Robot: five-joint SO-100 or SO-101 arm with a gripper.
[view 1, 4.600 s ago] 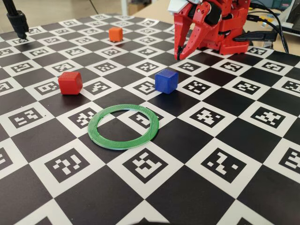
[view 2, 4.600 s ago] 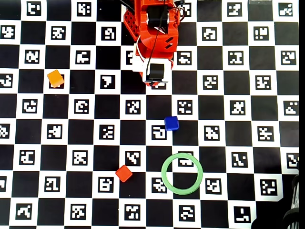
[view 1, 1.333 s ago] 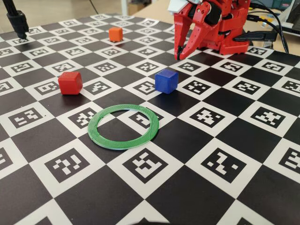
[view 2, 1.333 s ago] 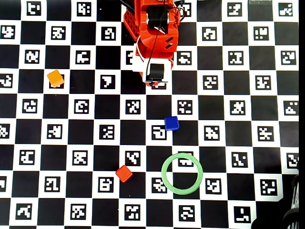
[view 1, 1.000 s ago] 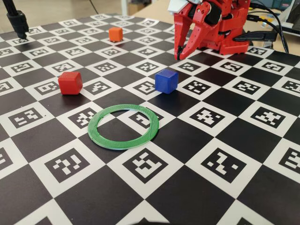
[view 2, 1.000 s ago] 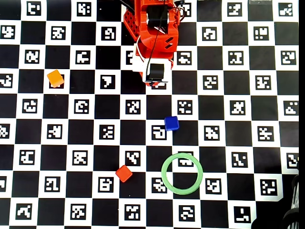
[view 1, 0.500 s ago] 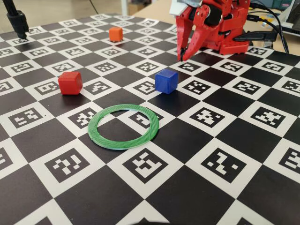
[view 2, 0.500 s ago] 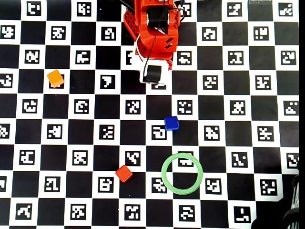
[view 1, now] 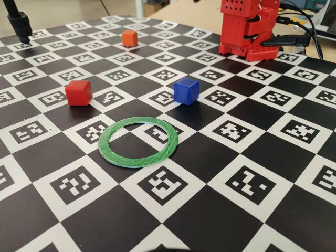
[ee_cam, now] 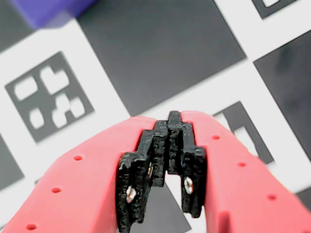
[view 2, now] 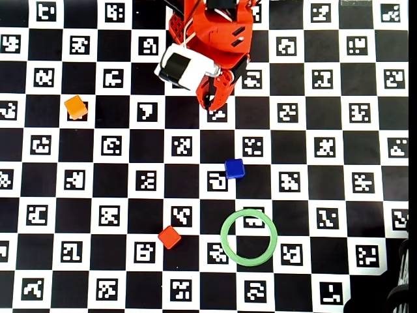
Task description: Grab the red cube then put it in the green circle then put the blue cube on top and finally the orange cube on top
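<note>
The red cube (view 1: 79, 93) (view 2: 169, 237) rests on the checkered mat, left of the green circle (view 1: 138, 142) (view 2: 248, 237), whose centre holds nothing. Beyond the ring stands the blue cube (view 1: 186, 90) (view 2: 234, 168), also a blur at the top left of the wrist view (ee_cam: 48, 9). Far back left sits the orange cube (view 1: 129, 38) (view 2: 75, 106). My red gripper (view 2: 211, 104) (ee_cam: 173, 120) hangs near the arm's base, well short of the blue cube, shut with its black pads (ee_cam: 146, 165) touching and nothing between them. It is out of the fixed view.
The arm's red base (view 1: 247, 29) stands at the mat's far edge with cables (view 1: 302, 21) beside it. A black stand (view 1: 18, 23) rises at the far left corner. A white camera block (view 2: 186, 67) rides on the wrist.
The arm has lifted and turned: the gripper has left the fixed view, and in the overhead view the white block has swung left with the fingers now showing.
</note>
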